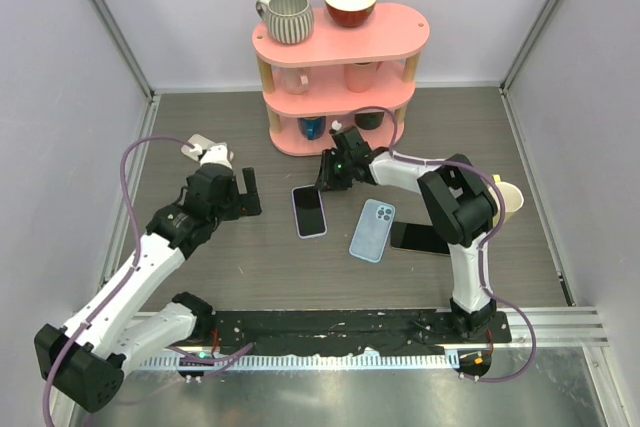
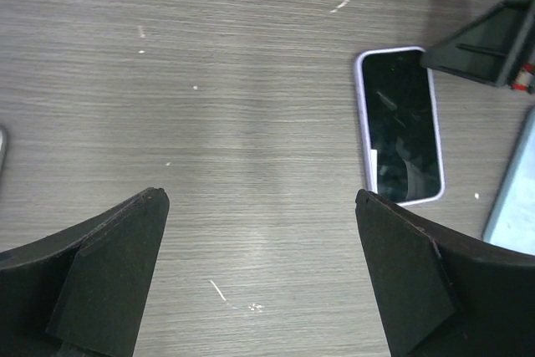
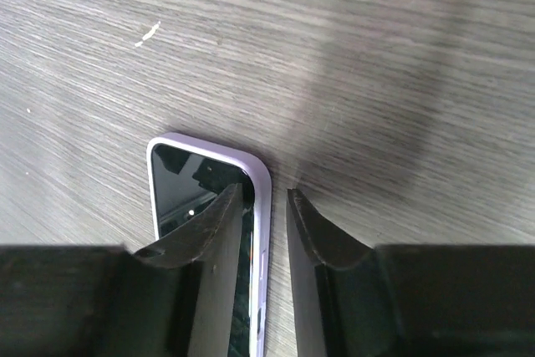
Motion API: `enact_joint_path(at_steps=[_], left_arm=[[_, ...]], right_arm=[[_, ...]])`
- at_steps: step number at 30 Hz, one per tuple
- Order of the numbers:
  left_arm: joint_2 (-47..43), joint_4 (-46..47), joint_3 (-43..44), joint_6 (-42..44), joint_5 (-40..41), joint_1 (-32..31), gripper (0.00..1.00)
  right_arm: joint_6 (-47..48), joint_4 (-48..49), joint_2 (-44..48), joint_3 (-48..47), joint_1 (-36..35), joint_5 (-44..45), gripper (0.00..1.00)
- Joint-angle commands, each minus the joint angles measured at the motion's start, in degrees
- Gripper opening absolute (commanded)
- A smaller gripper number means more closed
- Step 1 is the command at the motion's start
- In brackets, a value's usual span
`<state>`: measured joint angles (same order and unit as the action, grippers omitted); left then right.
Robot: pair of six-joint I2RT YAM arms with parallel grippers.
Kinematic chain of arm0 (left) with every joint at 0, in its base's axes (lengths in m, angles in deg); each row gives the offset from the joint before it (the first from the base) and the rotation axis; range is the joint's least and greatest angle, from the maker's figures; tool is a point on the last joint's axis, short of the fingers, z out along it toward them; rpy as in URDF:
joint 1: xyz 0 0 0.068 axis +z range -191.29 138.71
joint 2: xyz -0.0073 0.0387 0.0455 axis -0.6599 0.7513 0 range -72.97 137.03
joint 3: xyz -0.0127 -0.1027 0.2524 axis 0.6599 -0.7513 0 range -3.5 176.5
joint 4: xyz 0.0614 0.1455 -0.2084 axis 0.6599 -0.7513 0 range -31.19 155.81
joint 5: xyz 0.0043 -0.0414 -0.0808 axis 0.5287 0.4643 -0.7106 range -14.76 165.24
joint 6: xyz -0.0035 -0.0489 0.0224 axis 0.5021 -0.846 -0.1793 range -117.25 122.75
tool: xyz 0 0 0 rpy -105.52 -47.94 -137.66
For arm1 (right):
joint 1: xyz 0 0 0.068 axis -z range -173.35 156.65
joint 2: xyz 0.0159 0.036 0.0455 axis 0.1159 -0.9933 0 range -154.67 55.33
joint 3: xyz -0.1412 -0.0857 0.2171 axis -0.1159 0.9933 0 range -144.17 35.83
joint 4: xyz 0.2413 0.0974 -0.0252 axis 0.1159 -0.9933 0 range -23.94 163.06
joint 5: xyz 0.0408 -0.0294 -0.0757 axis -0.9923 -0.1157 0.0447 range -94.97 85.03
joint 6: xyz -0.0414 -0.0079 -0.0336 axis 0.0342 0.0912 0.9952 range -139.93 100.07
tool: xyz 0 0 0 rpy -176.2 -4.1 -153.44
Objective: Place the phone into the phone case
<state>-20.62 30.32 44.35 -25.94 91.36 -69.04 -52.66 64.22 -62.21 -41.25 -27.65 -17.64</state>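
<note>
Lilac-rimmed and screen-up, the black-glass phone [image 1: 309, 211] lies flat on the grey wood-grain table [image 1: 270, 267] in front of the pink three-tier wooden shelf [image 1: 395, 32], outside its case. My right pincer [image 3: 266, 196] reaches down at the phone's end nearer the shelf, jaws drawn narrow and straddling one long rim: one finger [image 3: 213, 240] over the glass, the other over bare table. Whether they actually pinch the rim I cannot tell. The pale blue phone case [image 1: 372, 230] also rests in front of the shelf, towards its right side, apart from the phone. My left pincer [image 2: 259, 206] hangs spread wide over bare table, left of the shelf, holding nothing.
</note>
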Motion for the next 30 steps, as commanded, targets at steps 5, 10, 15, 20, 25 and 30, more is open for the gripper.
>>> enact_joint_path(at_steps=[5, 10, 15, 20, 25, 30], left_arm=[[6.2, -1.6, 5.1, -6.5, 9.6, 4.5, 1.0], [13.3, -0.5, 8.3, -13.5, 2.7, 18.1, 1.0], [26.7, 0.1, 16.5, -19.6, -1.5, 27.5, 0.98], [38.4, -1.4, 24.9, -25.6, 2.3, 30.0, 0.88], [51.1, -7.7, 36.2, -33.9, 5.0, 30.6, 0.83], [61.1, -13.7, 49.1, -36.4, 7.8, 30.1, 0.76]], right_arm=[[3.6, -1.8, 13.9, 6.1, -0.9, 3.2, 0.43], [4.9, -0.6, 25.3, 16.2, -0.9, 5.5, 0.57], [4.6, 0.8, 38.5, 25.8, -0.8, 7.6, 0.73], [5.0, 0.7, 45.5, 30.1, -0.9, 6.2, 0.75], [5.5, 0.5, 48.9, 32.2, -0.9, 5.5, 0.75], [7.4, -0.7, 48.0, 31.0, -0.9, 4.1, 0.74]])
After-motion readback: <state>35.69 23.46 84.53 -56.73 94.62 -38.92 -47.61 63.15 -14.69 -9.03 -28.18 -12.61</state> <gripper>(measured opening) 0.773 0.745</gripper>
